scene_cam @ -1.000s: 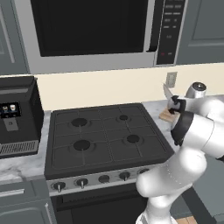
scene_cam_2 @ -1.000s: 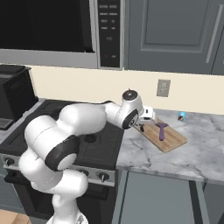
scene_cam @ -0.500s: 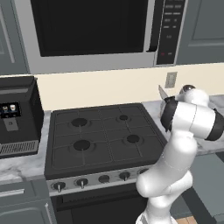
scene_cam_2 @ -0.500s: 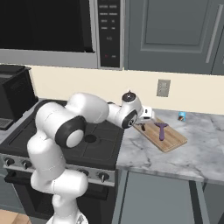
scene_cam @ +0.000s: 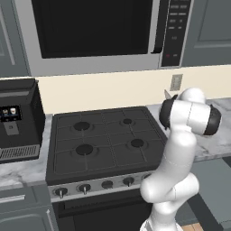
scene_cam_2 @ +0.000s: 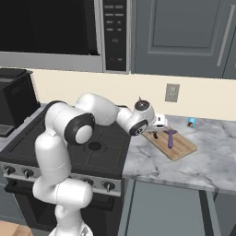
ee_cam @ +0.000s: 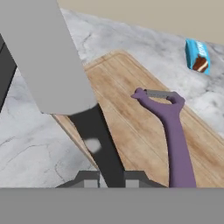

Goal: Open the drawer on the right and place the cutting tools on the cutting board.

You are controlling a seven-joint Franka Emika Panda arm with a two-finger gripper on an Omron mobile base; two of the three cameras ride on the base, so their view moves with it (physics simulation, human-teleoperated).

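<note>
Over the left end of the cutting board [ee_cam: 131, 131], gripper [ee_cam: 111, 177] clenched on a knife [ee_cam: 65, 74], dark handle between fingertips, wide grey blade pointing away. Purple peeler [ee_cam: 175, 131] lies flat on board, beside knife. Beyond board's far edge, small blue packet [ee_cam: 197, 54] on marble counter [scene_cam_2: 203, 166].

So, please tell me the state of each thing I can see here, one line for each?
gripper: shut on the knife.
knife: held, hanging over the cutting board's edge.
cutting board: flat on the counter, carrying the peeler.
purple peeler: lying flat on the board.
blue packet: resting on the counter, off the board.
</note>
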